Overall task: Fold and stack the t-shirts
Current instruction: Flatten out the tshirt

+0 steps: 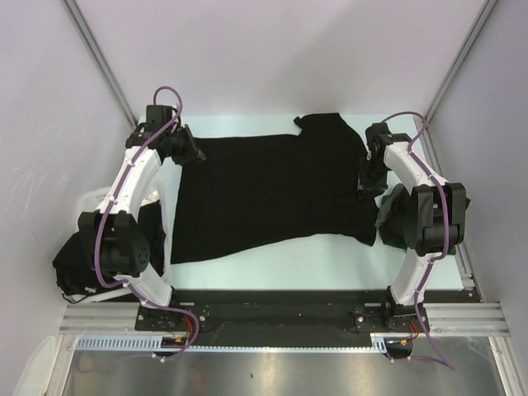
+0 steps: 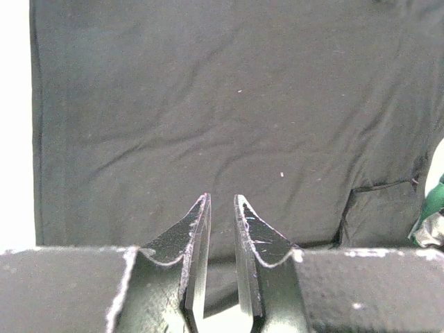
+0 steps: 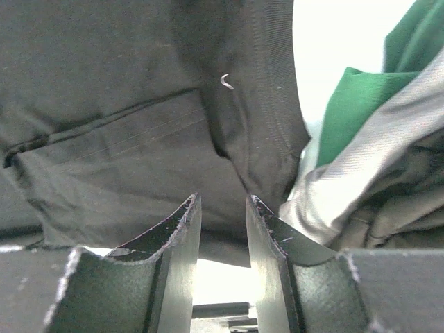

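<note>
Shows one black t-shirt (image 1: 264,194) spread flat across the middle of the pale table (image 1: 272,268), lightly wrinkled, with its short sleeves at the right end and its straight bottom edge at the left end. Puts the left gripper (image 1: 191,153) at the shirt's far left corner, high over the cloth. From the left wrist, finds that gripper (image 2: 222,202) with its jaws only a narrow slit apart and nothing visibly caught between them. Beyond its tips, just the dark t-shirt (image 2: 208,104) stretching away, one sleeve showing toward the shirt's right end. Puts the right gripper (image 1: 369,183) at the shirt's right edge, beside the nearer sleeve. From the right wrist, finds this gripper (image 3: 222,199) with its jaws parted somewhat wider, empty, bright table showing through the gap. Ahead of its tips, the hemmed fold of the t-shirt (image 3: 104,104) sleeve; cannot tell whether the tips touch it. Just right of the shirt and close against that sleeve, shows a rumpled bundle of green and grey cloth (image 3: 354,104), seen from above as a dark lump (image 1: 394,216) under the right arm. Left of the shirt, past its bottom edge, shows a white basket (image 1: 165,223) below the left arm, holding a heap of black cloth (image 1: 70,264), well apart from the spread shirt's sleeves.
</note>
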Available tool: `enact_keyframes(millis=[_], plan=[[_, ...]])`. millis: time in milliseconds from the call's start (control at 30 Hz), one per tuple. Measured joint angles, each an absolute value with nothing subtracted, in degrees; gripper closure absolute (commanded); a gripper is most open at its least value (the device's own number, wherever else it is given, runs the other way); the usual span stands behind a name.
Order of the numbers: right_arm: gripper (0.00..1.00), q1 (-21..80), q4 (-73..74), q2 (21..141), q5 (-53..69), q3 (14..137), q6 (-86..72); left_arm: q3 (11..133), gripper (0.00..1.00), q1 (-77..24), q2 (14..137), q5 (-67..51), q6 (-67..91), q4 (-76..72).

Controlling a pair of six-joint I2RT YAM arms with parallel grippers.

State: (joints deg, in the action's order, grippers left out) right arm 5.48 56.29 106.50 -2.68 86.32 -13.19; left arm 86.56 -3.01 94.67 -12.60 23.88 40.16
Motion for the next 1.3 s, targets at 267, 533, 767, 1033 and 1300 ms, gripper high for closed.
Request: enact_keyframes(millis=[267, 533, 767, 1033, 1300], plan=[[0.61, 5.4, 55.4, 108.2, -6.3, 86.3, -12.7, 88.0, 0.75, -4.5, 94.7, -12.7, 23.9, 40.5], [0.60, 5.0, 53.6, 112.0, -6.8, 86.2, -12.0, 89.1, 0.74, -4.6, 94.7, -12.7, 23.8, 41.2], [0.62, 4.2, 51.5, 113.8, -5.3, 86.2, -11.9, 89.1, 0.74, -4.8, 94.7, -12.8, 23.4, 41.3], [0.65, 4.0, 50.1, 114.3, -3.6, 86.2, -11.9, 89.1, 0.74, -4.8, 94.7, -12.8, 23.4, 41.3], [0.69, 4.7, 49.4, 116.1, -2.5, 86.2, -11.9, 89.1, 0.74, -5.3, 94.7, -12.7, 23.4, 41.3]])
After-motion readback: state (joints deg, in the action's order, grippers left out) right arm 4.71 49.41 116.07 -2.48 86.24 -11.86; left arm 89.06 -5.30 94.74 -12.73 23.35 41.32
